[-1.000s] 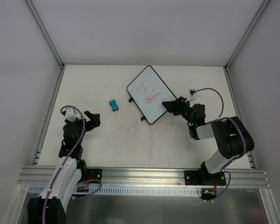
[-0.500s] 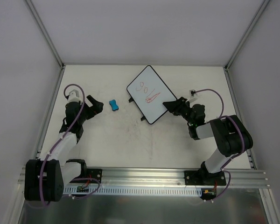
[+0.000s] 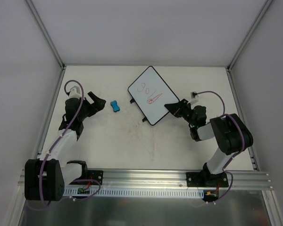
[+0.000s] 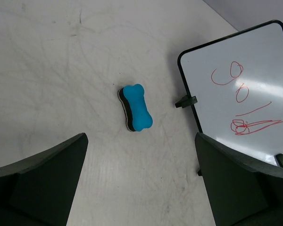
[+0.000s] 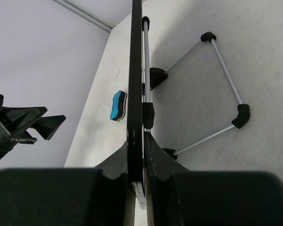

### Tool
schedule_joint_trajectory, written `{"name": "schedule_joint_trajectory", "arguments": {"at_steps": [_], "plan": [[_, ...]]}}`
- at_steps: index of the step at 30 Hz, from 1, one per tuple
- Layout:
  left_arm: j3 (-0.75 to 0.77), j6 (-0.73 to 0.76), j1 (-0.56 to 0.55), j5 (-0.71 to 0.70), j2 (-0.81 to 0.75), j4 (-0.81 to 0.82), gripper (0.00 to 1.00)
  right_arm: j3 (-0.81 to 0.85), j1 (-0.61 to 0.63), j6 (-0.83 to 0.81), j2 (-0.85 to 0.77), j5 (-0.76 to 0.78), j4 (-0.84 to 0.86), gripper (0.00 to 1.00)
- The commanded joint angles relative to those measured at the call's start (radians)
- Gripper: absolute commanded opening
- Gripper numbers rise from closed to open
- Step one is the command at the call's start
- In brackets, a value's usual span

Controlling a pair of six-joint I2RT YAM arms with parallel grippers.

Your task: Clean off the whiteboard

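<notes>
The whiteboard (image 3: 151, 94) lies tilted at the table's middle back, white with a black rim and red scribbles. It also shows in the left wrist view (image 4: 245, 89) and edge-on in the right wrist view (image 5: 136, 70). My right gripper (image 3: 172, 107) is shut on the board's near right corner. The blue bow-tie eraser (image 3: 114, 106) lies on the table left of the board and shows in the left wrist view (image 4: 137, 108). My left gripper (image 3: 98, 103) is open and empty, just left of the eraser, jaws pointing at it.
A folding wire stand (image 5: 221, 89) with black tips shows under the board. A small white connector (image 3: 194, 93) sits on my right arm's wrist, right of the board. Metal frame posts border the table (image 3: 108, 141) on both sides.
My left arm has reached forward and right, bringing its open gripper close to the eraser. My right gripper and the whiteboard have stayed still.
</notes>
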Motion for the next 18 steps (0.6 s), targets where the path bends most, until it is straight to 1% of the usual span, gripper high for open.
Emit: {"name": "schedule_joint_trajectory", "arguments": {"at_steps": [1,2,3,7,11,13,14,15,16,17,18], "plan": [[0.021,-0.028,-0.002,-0.007,-0.030,0.016,0.99,0.004,-0.007,-0.005,0.003,0.011,0.106,0.10],[0.020,-0.016,-0.002,-0.003,-0.030,0.022,0.99,0.004,-0.007,-0.003,0.001,0.008,0.106,0.07],[0.017,-0.009,-0.002,0.025,-0.027,0.028,0.99,0.005,-0.007,-0.003,0.003,0.005,0.106,0.01],[0.038,0.020,-0.002,0.094,0.017,0.033,0.99,0.007,-0.007,-0.010,-0.003,-0.003,0.105,0.00],[0.092,0.050,-0.006,0.149,0.084,-0.015,0.99,0.005,-0.005,-0.013,-0.003,-0.005,0.106,0.00],[0.162,0.095,-0.042,0.119,0.130,-0.068,0.99,0.005,-0.005,-0.011,-0.003,-0.006,0.110,0.00],[0.194,0.115,-0.060,0.061,0.150,-0.106,0.99,0.005,-0.005,-0.013,-0.003,-0.005,0.110,0.00],[0.231,0.130,-0.077,0.034,0.173,-0.190,0.99,0.005,-0.007,-0.013,-0.002,-0.005,0.111,0.00],[0.291,0.159,-0.115,0.001,0.211,-0.229,0.99,0.005,-0.007,-0.013,0.001,-0.006,0.113,0.00],[0.317,0.167,-0.132,-0.065,0.229,-0.261,0.99,0.007,-0.007,-0.011,0.001,-0.008,0.113,0.00],[0.339,0.175,-0.147,-0.085,0.247,-0.304,0.99,0.007,-0.005,-0.014,0.001,-0.009,0.116,0.00]]}}
